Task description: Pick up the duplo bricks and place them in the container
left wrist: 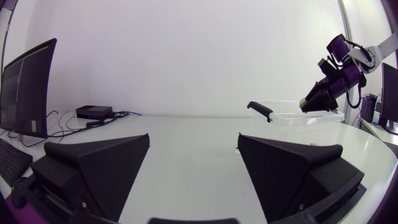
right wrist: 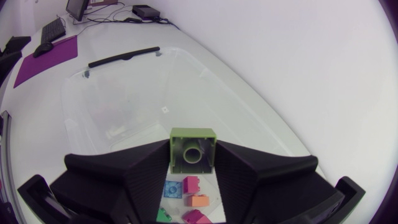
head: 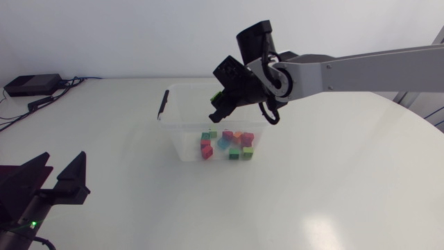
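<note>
**Right tool (right wrist: 193, 155) clamped on a green brick over the container**

Grips a lime-green square plastic duplo brick (right wrist: 193, 148) from two sides, hollow underside turned toward the wrist. Hangs over the clear plastic container (head: 172, 128), fingertips near rim height. Below the tool and back toward the wrist, a pile of coloured duplo bricks (head: 229, 144) on the container floor.

Looks ready for release. Best to dip just inside the walls, then part the fingers evenly so the brick falls short and flat, not bouncing out. Keep off the black handle (right wrist: 123, 56) on the rim ahead.

Left tool (left wrist: 194, 140): spread wide, empty, held well above the white worktop (head: 347, 180), well apart from the container.
</note>
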You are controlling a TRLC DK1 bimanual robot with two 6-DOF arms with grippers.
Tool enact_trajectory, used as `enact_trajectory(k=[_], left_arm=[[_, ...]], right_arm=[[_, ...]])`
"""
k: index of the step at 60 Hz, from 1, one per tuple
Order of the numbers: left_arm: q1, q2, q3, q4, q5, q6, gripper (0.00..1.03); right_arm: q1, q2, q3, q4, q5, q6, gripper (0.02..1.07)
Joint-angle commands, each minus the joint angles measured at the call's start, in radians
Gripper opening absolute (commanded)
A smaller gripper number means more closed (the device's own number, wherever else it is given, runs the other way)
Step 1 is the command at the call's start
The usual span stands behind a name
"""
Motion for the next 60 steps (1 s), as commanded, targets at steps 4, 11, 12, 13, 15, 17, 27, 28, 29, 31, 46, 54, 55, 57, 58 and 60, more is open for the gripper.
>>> enact_trajectory(k=[4,11,12,13,15,17,27,28,29,31,46,54,55,57,58,60], left_arm=[[0.007,-0.009,-0.016,0.0,-0.006,-0.022,0.99],[0.007,-0.009,-0.016,0.0,-0.006,-0.022,0.99],[0.007,-0.009,-0.016,0.0,-0.006,-0.022,0.99],[0.007,-0.009,-0.016,0.0,-0.006,-0.022,0.99],[0.007,-0.009,-0.016,0.0,-0.006,-0.022,0.99],[0.007,-0.009,-0.016,0.0,-0.006,-0.022,0.99],[0.007,-0.009,-0.016,0.0,-0.006,-0.022,0.99],[0.007,-0.009,-0.016,0.0,-0.006,-0.022,0.99],[0.008,-0.009,-0.016,0.0,-0.006,-0.022,0.99],[0.007,-0.009,-0.016,0.0,-0.006,-0.022,0.99],[0.007,-0.009,-0.016,0.0,-0.006,-0.022,0.99],[0.007,-0.009,-0.016,0.0,-0.006,-0.022,0.99],[0.007,-0.009,-0.016,0.0,-0.006,-0.022,0.99],[0.007,-0.009,-0.016,0.0,-0.006,-0.022,0.99],[0.007,-0.009,-0.016,0.0,-0.006,-0.022,0.99],[0.007,-0.009,-0.016,0.0,-0.006,-0.022,0.99]], right_arm=[[-0.004,-0.06,0.012,0.023,0.05,0.035,1.01],[-0.038,-0.137,-0.018,0.02,0.086,0.052,1.02],[-0.059,-0.186,-0.041,0.022,0.113,0.055,1.02],[-0.064,-0.198,-0.048,0.023,0.123,0.055,1.02],[-0.085,-0.249,-0.077,0.033,0.148,0.06,1.02],[-0.113,-0.309,-0.123,0.062,0.149,0.057,1.02],[-0.274,-0.525,-0.283,0.086,0.166,-0.017,1.02],[-0.297,-0.541,-0.298,0.092,0.166,-0.014,1.02],[-0.319,-0.557,-0.317,0.098,0.166,-0.011,1.02],[-0.371,-0.59,-0.357,0.121,0.166,0.0,1.02],[-0.584,-0.89,-0.745,0.286,0.165,0.066,1.02],[-0.61,-1.102,-0.918,0.293,0.165,0.106,1.02],[-0.61,-1.133,-0.939,0.292,0.166,0.107,1.02],[-0.61,-1.186,-0.976,0.289,0.166,0.109,1.02],[-0.61,-1.211,-0.989,0.286,0.166,0.112,1.02],[-0.61,-1.285,-1.027,0.267,0.166,0.114,1.02]])
